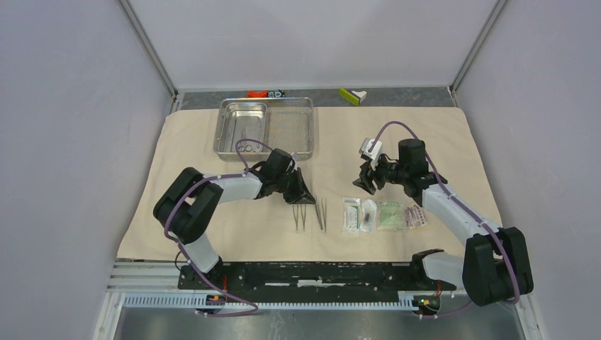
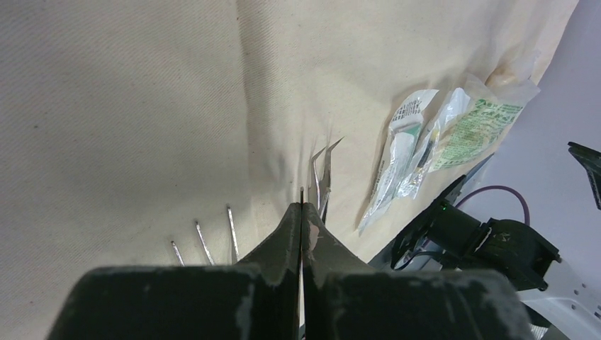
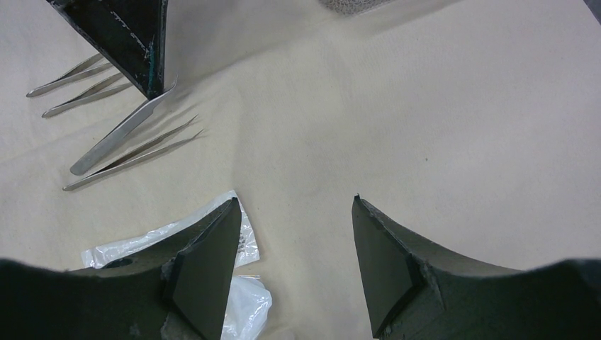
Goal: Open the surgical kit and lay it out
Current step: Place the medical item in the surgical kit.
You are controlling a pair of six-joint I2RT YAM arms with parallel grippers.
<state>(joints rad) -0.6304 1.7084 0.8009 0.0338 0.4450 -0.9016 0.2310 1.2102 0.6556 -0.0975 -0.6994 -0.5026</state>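
The beige cloth wrap (image 1: pixel 184 142) lies spread flat over the table. The steel tray (image 1: pixel 301 127) stands on its far left part, with the smaller inner tray (image 1: pixel 230 124) in its left half and a ring-handled instrument (image 1: pixel 246 147) inside. My left gripper (image 1: pixel 303 200) (image 2: pixel 301 207) is shut on flat tweezers (image 3: pixel 120 134), which slant down toward the cloth. Thin forceps (image 2: pixel 322 170) (image 3: pixel 135 159) lie just beside them, and more instruments (image 1: pixel 298 217) to their left. Several sealed packets (image 1: pixel 379 215) lie in a row to the right. My right gripper (image 1: pixel 363 183) (image 3: pixel 294 202) hovers open above the packets' left end, holding nothing.
Behind the cloth, by the back wall, sit small orange and black pieces (image 1: pixel 264 93) and a yellow-green and white object (image 1: pixel 352 95). Grey walls close in on both sides. A metal rail (image 1: pixel 312 273) with the arm bases runs along the near edge.
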